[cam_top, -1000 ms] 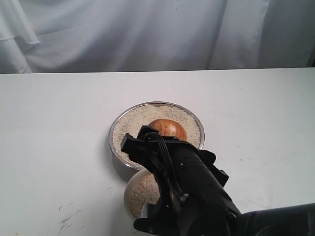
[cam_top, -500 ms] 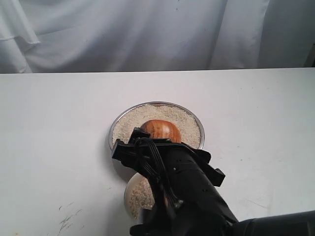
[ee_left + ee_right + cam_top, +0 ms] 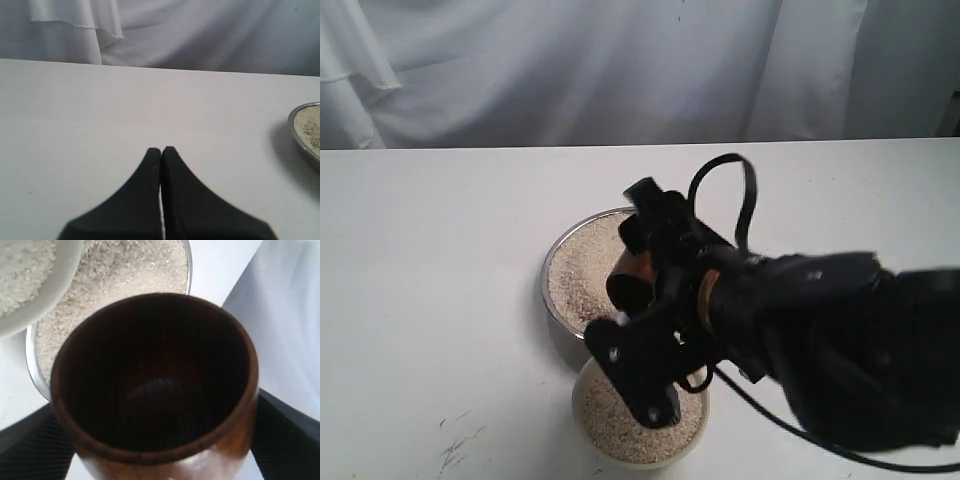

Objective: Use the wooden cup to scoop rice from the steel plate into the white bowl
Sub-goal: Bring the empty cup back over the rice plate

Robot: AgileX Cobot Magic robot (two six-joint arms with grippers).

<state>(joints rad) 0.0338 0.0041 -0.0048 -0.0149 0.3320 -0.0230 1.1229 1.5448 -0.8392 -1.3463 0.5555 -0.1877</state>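
Observation:
My right gripper [image 3: 650, 272] is shut on the wooden cup [image 3: 635, 270], holding it tipped on its side above the near edge of the steel plate [image 3: 548, 275]. In the right wrist view the cup [image 3: 155, 375] shows a dark inside with no grains, black fingers [image 3: 282, 440] on both sides. Rice [image 3: 582, 268] fills the plate. The white bowl [image 3: 582, 412] stands just in front of the plate, holding rice [image 3: 620, 432]. The left gripper [image 3: 161, 150] is shut on nothing, low over bare table, the plate's rim [image 3: 299, 136] off to its side.
A white table [image 3: 430, 250] carries everything, and a white curtain [image 3: 570, 70] hangs behind it. The right arm's black body and cable [image 3: 820, 340] loom over the table's front right. Faint scuff marks [image 3: 455, 445] lie at the front left.
The right wrist has turned and risen. The cup, bottom-up above the plate's rice before, now hangs on its side with its mouth showing. More of the bowl is uncovered.

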